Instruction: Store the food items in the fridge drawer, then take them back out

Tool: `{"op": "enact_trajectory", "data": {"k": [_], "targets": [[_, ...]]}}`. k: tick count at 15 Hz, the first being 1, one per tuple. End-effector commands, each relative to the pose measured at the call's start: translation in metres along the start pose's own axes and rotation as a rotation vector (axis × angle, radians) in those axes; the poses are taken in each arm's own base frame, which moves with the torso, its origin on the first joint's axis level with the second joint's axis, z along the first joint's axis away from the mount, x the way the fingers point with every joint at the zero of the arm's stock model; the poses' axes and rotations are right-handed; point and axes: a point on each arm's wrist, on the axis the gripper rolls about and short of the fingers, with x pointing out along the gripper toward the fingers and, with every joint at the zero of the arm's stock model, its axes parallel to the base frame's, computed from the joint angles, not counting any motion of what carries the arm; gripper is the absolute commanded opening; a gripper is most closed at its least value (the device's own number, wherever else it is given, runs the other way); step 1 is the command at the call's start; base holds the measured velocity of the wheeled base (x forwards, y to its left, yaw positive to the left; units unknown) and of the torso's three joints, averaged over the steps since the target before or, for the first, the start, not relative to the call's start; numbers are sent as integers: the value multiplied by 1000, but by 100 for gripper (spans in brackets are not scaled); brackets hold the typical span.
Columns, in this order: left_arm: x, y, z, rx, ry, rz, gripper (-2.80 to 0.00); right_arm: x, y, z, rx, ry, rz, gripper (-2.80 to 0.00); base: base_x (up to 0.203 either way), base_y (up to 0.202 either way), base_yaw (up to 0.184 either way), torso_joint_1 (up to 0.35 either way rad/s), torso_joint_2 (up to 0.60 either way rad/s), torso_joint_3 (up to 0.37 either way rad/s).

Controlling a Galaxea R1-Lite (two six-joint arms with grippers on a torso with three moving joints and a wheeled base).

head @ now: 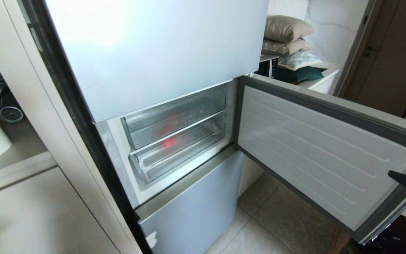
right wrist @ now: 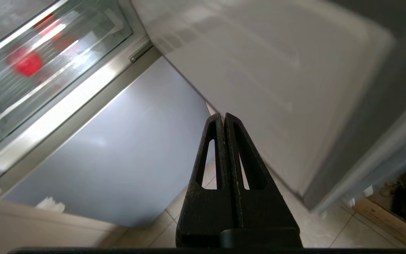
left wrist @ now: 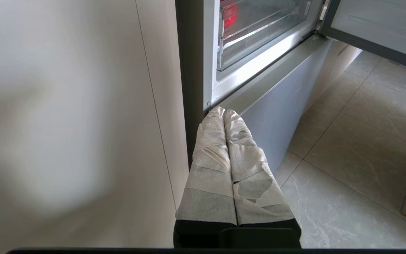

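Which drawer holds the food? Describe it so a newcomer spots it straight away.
Find the tall pale fridge with its middle door swung open to the right. Inside that open compartment, two clear plastic drawers sit stacked. The fridge drawer you want is the lower, shallower one; a red glow of the food items shows through its front, at its upper edge.

Fridge door [head: 315, 155] swung wide to the right; compartment front unblocked. Two clear drawers [head: 178, 141] pushed in, fronts flush, closing off the red food [head: 167, 142] behind. Upper panel [head: 153, 49] overhangs the opening. Tiled floor [head: 270, 218] free between lower panel [head: 196, 208] and door.
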Motion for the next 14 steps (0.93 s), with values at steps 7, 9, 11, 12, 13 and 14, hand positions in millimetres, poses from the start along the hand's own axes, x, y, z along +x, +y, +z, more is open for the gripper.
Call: {"op": "enact_trajectory", "data": {"k": [7, 9, 11, 12, 13, 14], "targets": [[0, 0, 0, 1, 1, 0, -280, 58, -30, 20, 35, 5, -162, -280, 0, 0, 0, 0, 0, 0], [0, 0, 0, -1, 0, 0, -280, 58, -36, 21, 44, -5, -190, -280, 0, 0, 0, 0, 0, 0], [0, 0, 0, -1, 0, 0, -280, 54, -36, 20, 43, -16, -189, -280, 0, 0, 0, 0, 0, 0], [0, 0, 0, -1, 0, 0, -280, 49, -35, 18, 39, -21, -185, -280, 0, 0, 0, 0, 0, 0], [0, 0, 0, -1, 0, 0, -280, 42, -34, 15, 35, -28, -182, -280, 0, 0, 0, 0, 0, 0], [0, 0, 0, -1, 0, 0, -280, 33, -32, 14, 33, -44, -175, -280, 0, 0, 0, 0, 0, 0]]}}
